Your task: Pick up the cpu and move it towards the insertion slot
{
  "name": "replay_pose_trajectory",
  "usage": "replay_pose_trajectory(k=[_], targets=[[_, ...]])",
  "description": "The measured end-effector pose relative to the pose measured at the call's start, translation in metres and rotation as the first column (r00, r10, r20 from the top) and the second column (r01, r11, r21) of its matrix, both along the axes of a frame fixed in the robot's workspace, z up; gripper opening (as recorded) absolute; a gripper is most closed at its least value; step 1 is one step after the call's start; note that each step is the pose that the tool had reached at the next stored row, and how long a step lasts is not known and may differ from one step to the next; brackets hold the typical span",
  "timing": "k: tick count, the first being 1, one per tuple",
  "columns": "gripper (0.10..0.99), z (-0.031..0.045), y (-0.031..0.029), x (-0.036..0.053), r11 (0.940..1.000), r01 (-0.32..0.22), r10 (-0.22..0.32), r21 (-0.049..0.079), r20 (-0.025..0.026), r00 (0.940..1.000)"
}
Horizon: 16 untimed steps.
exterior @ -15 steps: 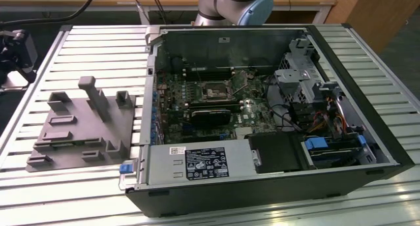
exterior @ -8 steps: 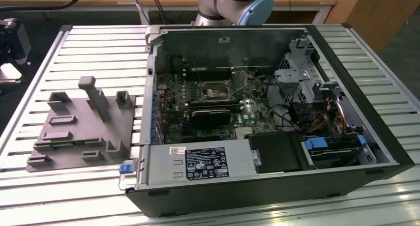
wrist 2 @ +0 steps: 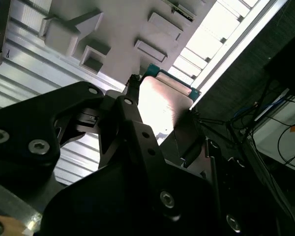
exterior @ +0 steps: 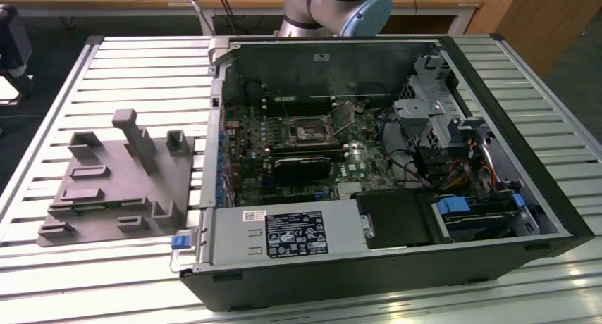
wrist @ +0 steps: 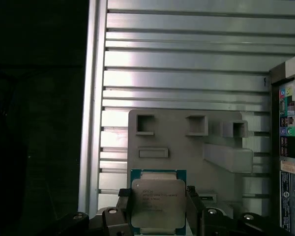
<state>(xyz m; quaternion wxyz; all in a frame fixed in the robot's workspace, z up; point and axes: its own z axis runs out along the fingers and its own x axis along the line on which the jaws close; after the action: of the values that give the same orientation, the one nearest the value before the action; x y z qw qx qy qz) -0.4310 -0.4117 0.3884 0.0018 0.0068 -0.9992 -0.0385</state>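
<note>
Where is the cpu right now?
In the first wrist view the cpu is clamped in the tool, with the grey plastic fixture behind it.

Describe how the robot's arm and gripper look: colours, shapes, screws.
In the exterior view the arm is a rounded silver-grey tube with a light blue joint cap. In both wrist views the gripper is black, built of angular linked plates; silver screw heads dot it in the second wrist view.

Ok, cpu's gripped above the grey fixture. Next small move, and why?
Probably translate toward the open case. The gripper is shut on the cpu, which appears lifted off the grey fixture, and the insertion slot lies to the exterior view's right of it.
</note>
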Motion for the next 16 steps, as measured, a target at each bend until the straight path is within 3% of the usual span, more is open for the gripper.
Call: replay_pose_trajectory(k=[9,16], targets=[[0.533,0.0293,0.0000,0.0000,1.0000,0.000,0.000,0.000,-0.0001,1.0000],[0.533,0.0313,0.0000,0.0048,1.0000,0.000,0.000,0.001,0.0000,1.0000]])
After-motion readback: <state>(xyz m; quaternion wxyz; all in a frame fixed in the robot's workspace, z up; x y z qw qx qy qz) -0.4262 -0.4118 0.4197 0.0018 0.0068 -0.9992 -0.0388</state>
